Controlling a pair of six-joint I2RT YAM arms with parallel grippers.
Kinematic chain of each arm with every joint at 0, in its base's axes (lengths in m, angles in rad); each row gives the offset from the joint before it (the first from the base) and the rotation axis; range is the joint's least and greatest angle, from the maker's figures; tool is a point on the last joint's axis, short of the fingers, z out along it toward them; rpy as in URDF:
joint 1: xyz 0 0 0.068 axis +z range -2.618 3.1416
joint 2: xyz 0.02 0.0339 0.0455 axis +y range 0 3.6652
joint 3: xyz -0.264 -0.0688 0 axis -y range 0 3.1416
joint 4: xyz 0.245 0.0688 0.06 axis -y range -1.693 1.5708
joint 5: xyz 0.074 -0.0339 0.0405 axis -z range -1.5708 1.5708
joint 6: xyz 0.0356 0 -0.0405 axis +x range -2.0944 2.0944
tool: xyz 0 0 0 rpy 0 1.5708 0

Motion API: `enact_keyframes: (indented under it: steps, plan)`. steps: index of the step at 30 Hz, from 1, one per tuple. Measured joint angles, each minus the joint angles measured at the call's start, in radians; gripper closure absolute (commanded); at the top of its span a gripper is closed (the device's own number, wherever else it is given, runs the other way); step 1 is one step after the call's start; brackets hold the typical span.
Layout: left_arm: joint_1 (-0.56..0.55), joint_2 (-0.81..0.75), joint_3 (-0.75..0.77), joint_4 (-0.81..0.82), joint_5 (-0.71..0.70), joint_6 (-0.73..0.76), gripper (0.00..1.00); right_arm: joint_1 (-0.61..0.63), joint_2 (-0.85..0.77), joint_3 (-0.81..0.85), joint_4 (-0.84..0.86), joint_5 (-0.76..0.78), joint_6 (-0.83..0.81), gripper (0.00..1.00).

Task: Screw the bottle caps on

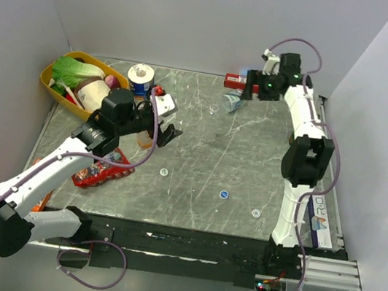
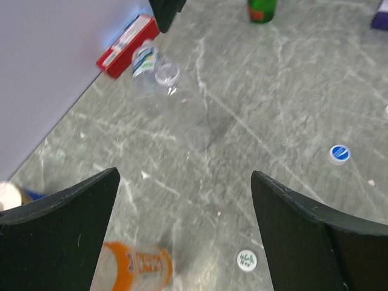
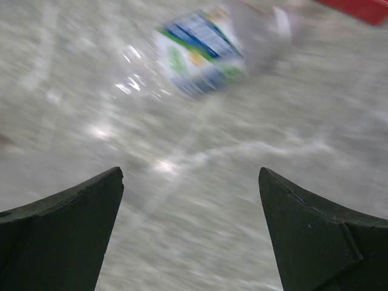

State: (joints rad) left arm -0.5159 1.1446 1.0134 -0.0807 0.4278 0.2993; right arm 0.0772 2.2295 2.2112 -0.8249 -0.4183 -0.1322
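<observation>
Three caps: all loose on the counter [image 1: 202, 139] and none threaded on. A white cap [image 2: 245, 260] lies just below the open gap of the left end effector [image 2: 185, 176], the blue cap [image 2: 339, 154] is out past its right finger, and a second white cap [image 1: 255, 213] is well apart from both arms.
Left end effector: fingers spread wide and holding nothing. It is nearly level, high over the counter, probably lining up on the bottle beneath it.
Orange drink bottle [image 2: 136, 267]: right under the left finger, close to it. Contact is not visible, and I cannot tell whether it stands or lies.
Right end effector [image 3: 191, 173]: jaws wide and empty, aimed down at the counter.
Water bottle [image 3: 200, 51]: just ahead of the right fingers — apart from them, blurred. The left wrist view suggests it lies on its side with its mouth bare, beside a red box [image 2: 127, 45].
Step in hand: likely each arm approaching its own bottle. A bottle has to be steadied, and probably stood up, before any cap can go on.
Risk: a bottle on its side may roll under a one-sided push.
</observation>
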Motion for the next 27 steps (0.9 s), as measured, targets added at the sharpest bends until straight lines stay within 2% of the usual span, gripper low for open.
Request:
enact_keyframes:
  steps: [6, 10, 16, 27]
  plan:
    - [0.0, -0.001, 0.028, -0.134, -0.086, 0.007, 0.04, 0.085, 0.104, 0.108, 0.086, -0.026, 0.283, 0.01]
    - [0.0, 0.004, 0.069, -0.222, -0.106, 0.011, 0.04, 0.101, 0.2, 0.173, 0.115, 0.033, 0.427, 0.01]
    - [0.0, 0.012, 0.103, -0.307, -0.13, 0.012, 0.04, 0.11, 0.291, 0.196, 0.119, 0.132, 0.553, 0.01]
    - [0.0, 0.064, 0.131, -0.37, -0.148, 0.006, 0.04, 0.141, 0.305, 0.237, 0.154, 0.228, 0.7, 0.01]
